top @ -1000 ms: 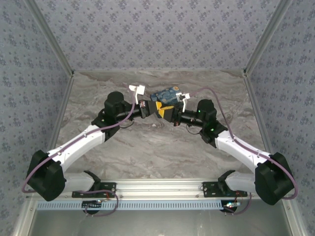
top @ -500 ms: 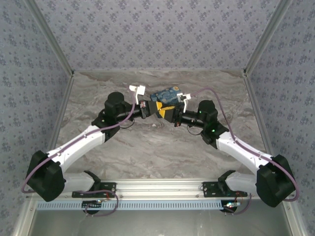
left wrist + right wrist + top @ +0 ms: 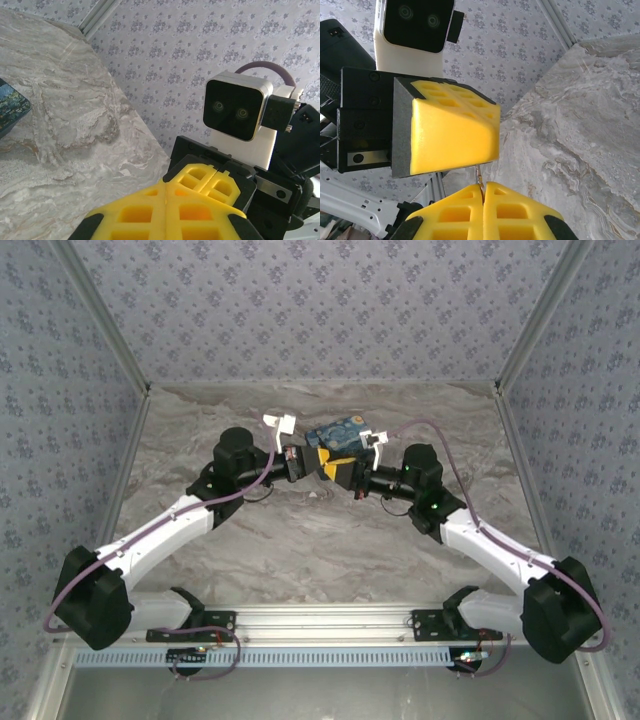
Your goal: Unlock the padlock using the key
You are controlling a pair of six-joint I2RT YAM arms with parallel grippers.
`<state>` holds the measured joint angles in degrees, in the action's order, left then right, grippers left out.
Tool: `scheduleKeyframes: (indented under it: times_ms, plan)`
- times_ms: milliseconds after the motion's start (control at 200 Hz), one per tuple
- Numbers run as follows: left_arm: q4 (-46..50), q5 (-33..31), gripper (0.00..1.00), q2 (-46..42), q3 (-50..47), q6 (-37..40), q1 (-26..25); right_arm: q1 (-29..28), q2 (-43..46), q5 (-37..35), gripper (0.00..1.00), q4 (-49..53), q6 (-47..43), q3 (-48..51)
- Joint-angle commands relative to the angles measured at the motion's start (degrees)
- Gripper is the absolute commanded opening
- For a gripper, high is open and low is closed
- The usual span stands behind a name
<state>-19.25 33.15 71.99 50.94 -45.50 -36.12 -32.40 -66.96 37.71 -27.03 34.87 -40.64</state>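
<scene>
Both arms were stretched forward and inward, elbows out, making a shallow V in the top view: left arm from the lower left, right arm from the lower right. The left gripper and right gripper met nose to nose at mid-span; I could not tell whether the tips touched. In the left wrist view, the left gripper's yellow fingers lay pressed flat together along one seam. In the right wrist view, the right gripper's fingers were likewise closed tight, tips just under the left gripper's wedge-shaped finger. Both wrists were held roughly level.
</scene>
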Motion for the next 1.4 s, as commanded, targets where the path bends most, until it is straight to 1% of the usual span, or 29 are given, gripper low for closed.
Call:
scheduleKeyframes:
  times_ms: [0,35,55,75,125,150,185,220,275,330,380,465,650,809,899,964,1089,1394]
  plan:
    - [-0.05,-2.24,0.14,-2.24,0.21,0.38,1.15,0.26,2.46,-1.56,0.00,7.00,-3.05,0.35]
    - [0.69,-2.53,0.18,-2.29,0.29,0.57,1.47,0.40,2.92,-1.98,0.00,8.75,-3.80,0.30]
    - [1.38,-2.70,0.22,-2.22,0.38,0.65,1.71,0.45,3.25,-2.52,0.00,10.07,-4.39,0.16]
    - [2.20,-2.96,0.28,-2.22,0.54,0.81,1.91,0.51,3.64,-2.97,0.00,11.34,-5.08,0.06]
    - [4.43,-3.86,0.49,-2.09,0.98,1.49,2.49,0.71,4.46,-3.97,0.00,15.64,-7.01,-0.19]
    - [5.66,-4.53,0.56,-1.92,1.10,1.80,2.77,0.83,4.86,-4.49,0.00,17.44,-7.80,-0.31]
    - [7.72,-6.01,0.65,-1.70,1.34,2.40,3.09,0.94,5.44,-5.38,0.00,19.73,-8.97,-0.36]
    - [10.04,-7.72,0.72,-1.30,1.65,3.10,3.29,1.16,6.00,-6.16,0.00,21.82,-10.01,-0.48]
    - [13.85,-10.72,0.80,-0.18,2.13,4.26,3.34,1.48,6.76,-7.31,0.00,25.09,-11.29,-0.60]
    - [17.79,-13.18,0.86,1.82,3.07,5.12,3.43,1.77,7.30,-8.59,0.00,27.81,-12.24,-0.64]
    - [19.93,-14.30,0.89,4.33,3.76,5.08,3.54,1.90,7.61,-9.57,0.00,29.80,-12.87,-0.75]
    - [21.90,-14.56,0.99,9.67,5.55,3.85,3.61,2.14,7.64,-11.09,0.00,32.95,-13.63,-0.89]
    - [24.51,-15.21,0.99,22.29,11.88,0.12,3.66,2.58,7.87,-12.97,0.00,37.30,-14.20,-0.72]
    - [23.67,-14.34,0.99,31.57,17.28,-3.46,3.86,3.04,9.86,-13.19,0.00,37.71,-13.87,1.04]
    - [22.51,-14.32,0.99,35.41,19.30,-5.66,4.05,3.56,11.27,-13.06,0.00,37.68,-13.46,2.01]
    - [20.87,-14.17,0.99,37.23,19.89,-7.36,4.26,3.99,12.28,-12.93,0.00,37.76,-13.27,2.64]
    - [19.89,-14.66,0.99,39.33,20.69,-8.35,4.52,4.82,13.73,-12.76,0.00,38.15,-13.10,3.44]
    - [19.11,-16.86,0.90,39.61,16.78,-10.10,5.30,5.81,14.02,-12.23,0.00,38.09,-12.90,4.08]
